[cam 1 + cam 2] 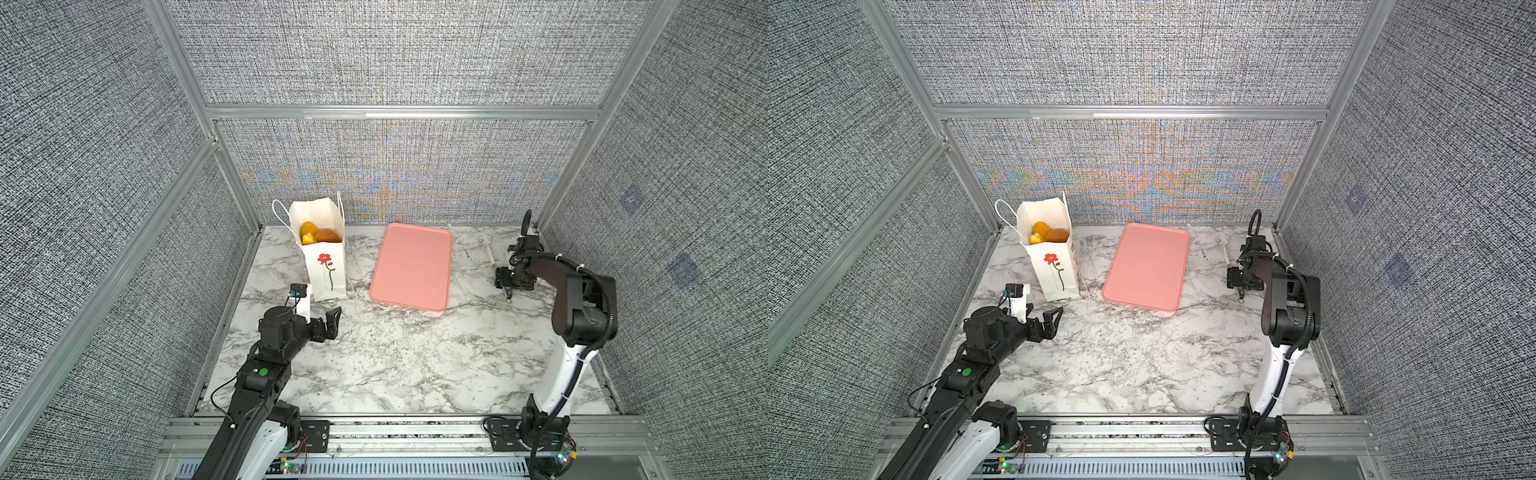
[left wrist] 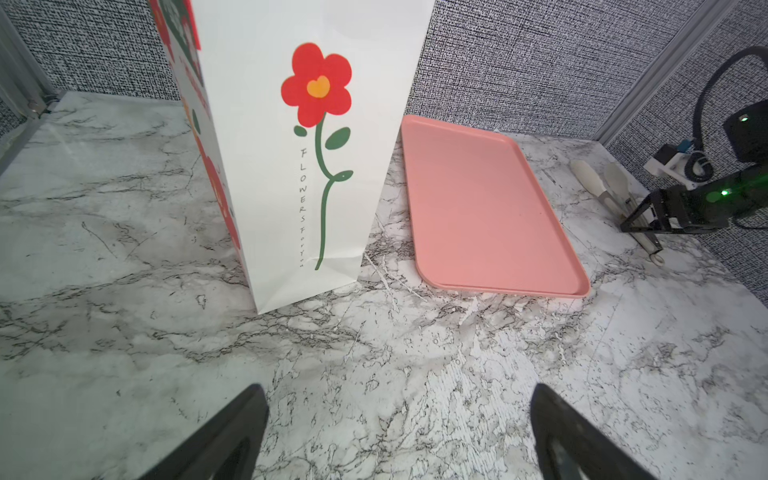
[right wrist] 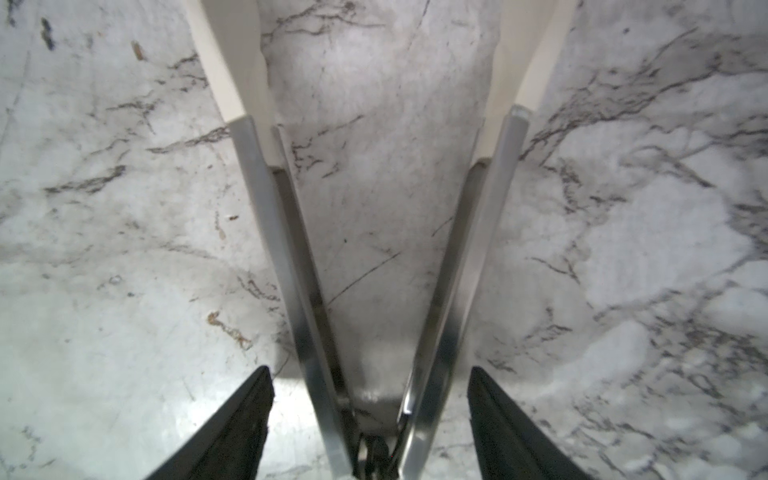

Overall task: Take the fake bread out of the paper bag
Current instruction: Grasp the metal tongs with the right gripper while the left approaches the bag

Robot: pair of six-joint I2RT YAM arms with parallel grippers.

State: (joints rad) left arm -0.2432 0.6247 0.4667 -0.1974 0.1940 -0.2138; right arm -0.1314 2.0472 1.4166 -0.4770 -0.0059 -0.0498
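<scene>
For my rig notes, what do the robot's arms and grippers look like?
Both have black joints and white lower links. The left arm shows a green dot; the right arm a ribbed black cable hose. Left gripper and right gripper: black tapered fingers.

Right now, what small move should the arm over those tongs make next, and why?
Probably close the right end effector on the tongs: its open jaws straddle both metal arms without touching, and the fake bread sits inside the paper bag.

Bag point(image 1: 326, 270): upright, back left of table point(image 1: 415, 365).
Bread point(image 1: 320, 235): inside bag.
Tray point(image 1: 409, 266): right of bag.
Tongs point(image 3: 286, 257): flat on table, right of tray.
</scene>
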